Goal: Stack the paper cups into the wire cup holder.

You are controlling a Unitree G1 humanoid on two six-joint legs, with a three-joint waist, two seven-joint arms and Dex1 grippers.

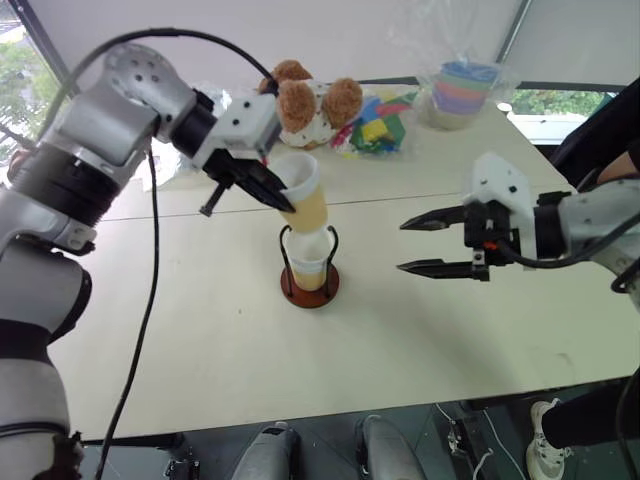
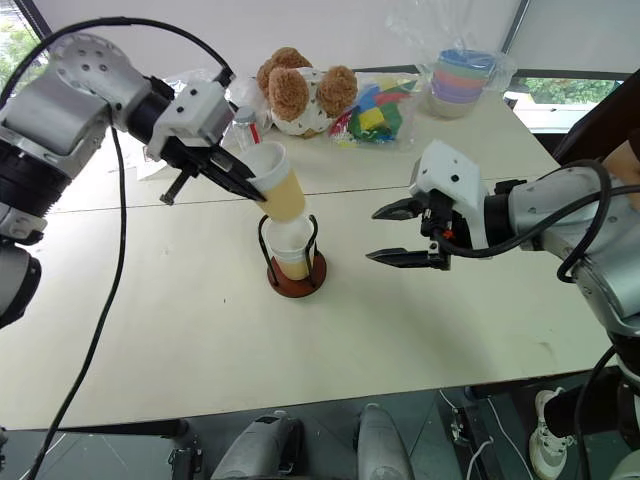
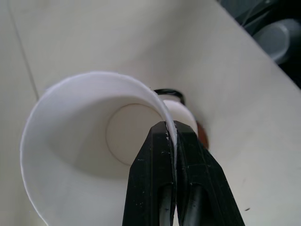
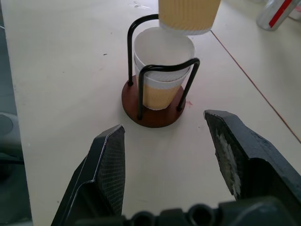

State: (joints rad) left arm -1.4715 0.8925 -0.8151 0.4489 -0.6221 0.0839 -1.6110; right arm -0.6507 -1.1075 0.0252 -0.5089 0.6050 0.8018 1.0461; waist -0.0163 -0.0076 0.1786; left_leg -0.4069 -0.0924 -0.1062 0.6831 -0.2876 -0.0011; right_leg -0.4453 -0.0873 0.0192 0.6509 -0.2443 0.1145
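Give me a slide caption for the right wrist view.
Open right end effector faces the wire cup holder with nested paper cups; another cup hovers above.

table (image 1: 200, 330) | wire cup holder (image 1: 310, 285) centre | teddy bear (image 1: 312, 105), bagged bowls (image 1: 462, 92) far edge

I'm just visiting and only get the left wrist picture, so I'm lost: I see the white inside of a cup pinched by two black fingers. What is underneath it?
Observer: The wire cup holder, with two nested paper cups already in it.
Operator: Is my cup inside it yet?
Observer: No. The held cup hangs tilted just above them, its rim pinched by the left end effector.
Operator: And the other arm?
Observer: The right end effector waits open beside the holder, holding nothing.
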